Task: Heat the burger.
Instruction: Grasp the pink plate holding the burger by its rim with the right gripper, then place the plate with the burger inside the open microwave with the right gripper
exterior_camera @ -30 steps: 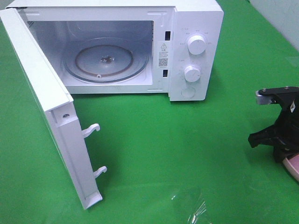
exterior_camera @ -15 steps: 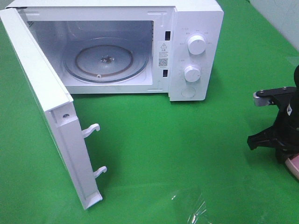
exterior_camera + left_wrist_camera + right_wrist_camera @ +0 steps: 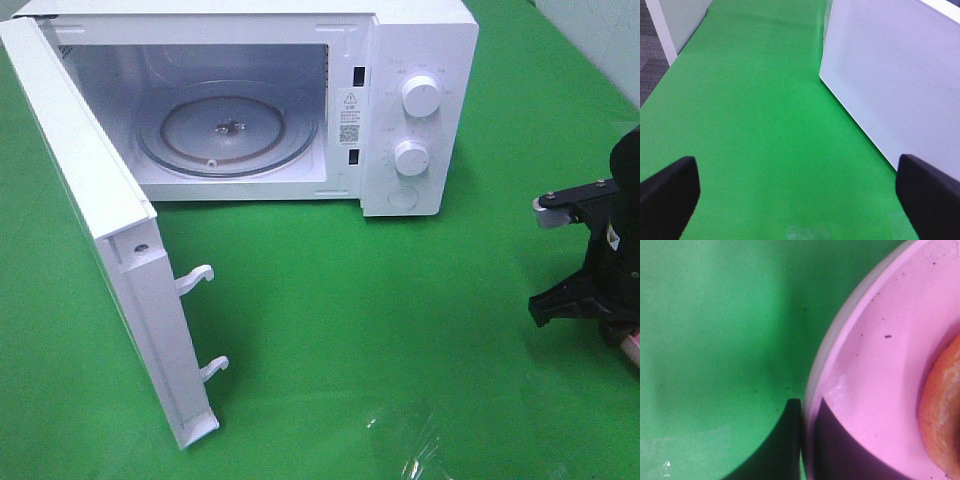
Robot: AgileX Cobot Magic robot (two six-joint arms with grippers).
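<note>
In the right wrist view the burger shows only as an edge of golden-brown bun on a pink plate. My right gripper is shut on the plate's rim, one finger outside it and one inside. In the exterior high view the right arm stands at the far right edge, with a sliver of the plate under it; the burger is out of that view. My left gripper is open wide over bare green cloth, holding nothing.
A white microwave stands at the back with its door swung open toward the front left. Its glass turntable carries nothing. The door's outer panel sits close beside the left gripper. Green cloth covers the table.
The right gripper's jaws have closed the last bit onto the plate rim. The right arm has shifted slightly left and up, covering more of the plate.
</note>
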